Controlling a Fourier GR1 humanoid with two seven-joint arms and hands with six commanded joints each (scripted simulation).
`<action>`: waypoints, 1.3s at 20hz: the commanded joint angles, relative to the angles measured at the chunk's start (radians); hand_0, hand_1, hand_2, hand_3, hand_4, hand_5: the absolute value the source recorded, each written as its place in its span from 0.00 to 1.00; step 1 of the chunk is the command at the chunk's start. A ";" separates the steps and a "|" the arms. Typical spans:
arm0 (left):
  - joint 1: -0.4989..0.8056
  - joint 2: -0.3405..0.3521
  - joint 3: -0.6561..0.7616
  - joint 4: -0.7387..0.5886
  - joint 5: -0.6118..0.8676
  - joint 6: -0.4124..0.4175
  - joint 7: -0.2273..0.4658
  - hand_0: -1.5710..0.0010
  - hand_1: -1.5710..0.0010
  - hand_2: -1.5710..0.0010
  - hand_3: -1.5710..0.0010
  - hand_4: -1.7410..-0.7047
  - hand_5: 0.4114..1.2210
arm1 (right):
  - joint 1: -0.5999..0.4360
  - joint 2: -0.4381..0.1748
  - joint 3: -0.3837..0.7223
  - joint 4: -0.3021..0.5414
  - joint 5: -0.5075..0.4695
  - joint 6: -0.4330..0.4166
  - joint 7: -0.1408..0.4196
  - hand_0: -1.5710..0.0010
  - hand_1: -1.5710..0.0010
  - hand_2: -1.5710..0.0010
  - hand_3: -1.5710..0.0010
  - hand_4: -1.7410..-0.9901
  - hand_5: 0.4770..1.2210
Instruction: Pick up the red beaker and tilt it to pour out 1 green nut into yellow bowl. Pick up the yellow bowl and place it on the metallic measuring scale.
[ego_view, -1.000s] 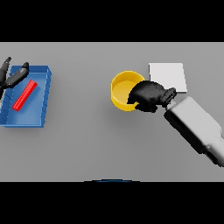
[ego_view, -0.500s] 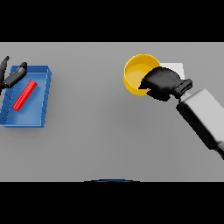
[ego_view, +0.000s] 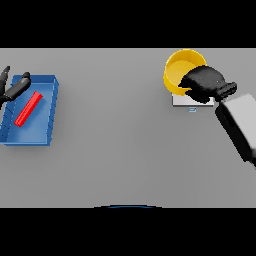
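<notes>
Yellow bowl (ego_view: 181, 67) is riding stiff and light in my right hand (ego_view: 206, 84), fingers clamping its near rim above the scale (ego_view: 183, 101); my left hand (ego_view: 14, 88) is idling, fingers relaxed.

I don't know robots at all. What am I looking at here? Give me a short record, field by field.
table: grey table
right hand: right hand, fingers curled round the bowl's rim
yellow bowl: yellow bowl, held over the scale at the far right; whether it rests on it I cannot tell
scale: metallic measuring scale, mostly hidden under bowl and hand
blue tray: blue tray at the left
red beaker: red beaker, lying inside the tray
left hand: left hand, at the tray's far left corner, fingers relaxed, holding nothing
</notes>
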 joint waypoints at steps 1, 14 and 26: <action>0.007 0.011 -0.002 -0.015 -0.002 0.005 0.008 1.00 1.00 1.00 1.00 0.98 0.40 | -0.012 0.007 -0.007 0.052 0.005 -0.020 -0.011 0.00 0.00 0.02 0.27 0.00 1.00; 0.009 0.011 -0.009 -0.026 -0.010 0.018 0.024 1.00 1.00 1.00 1.00 0.98 0.37 | -0.063 0.066 -0.063 0.351 -0.013 -0.086 -0.048 0.06 0.00 0.13 0.07 0.00 1.00; -0.004 0.000 0.001 0.017 0.001 -0.019 -0.002 1.00 1.00 1.00 1.00 0.98 0.37 | -0.083 0.058 -0.062 0.394 -0.007 -0.038 -0.058 0.85 0.76 0.67 0.67 0.32 0.54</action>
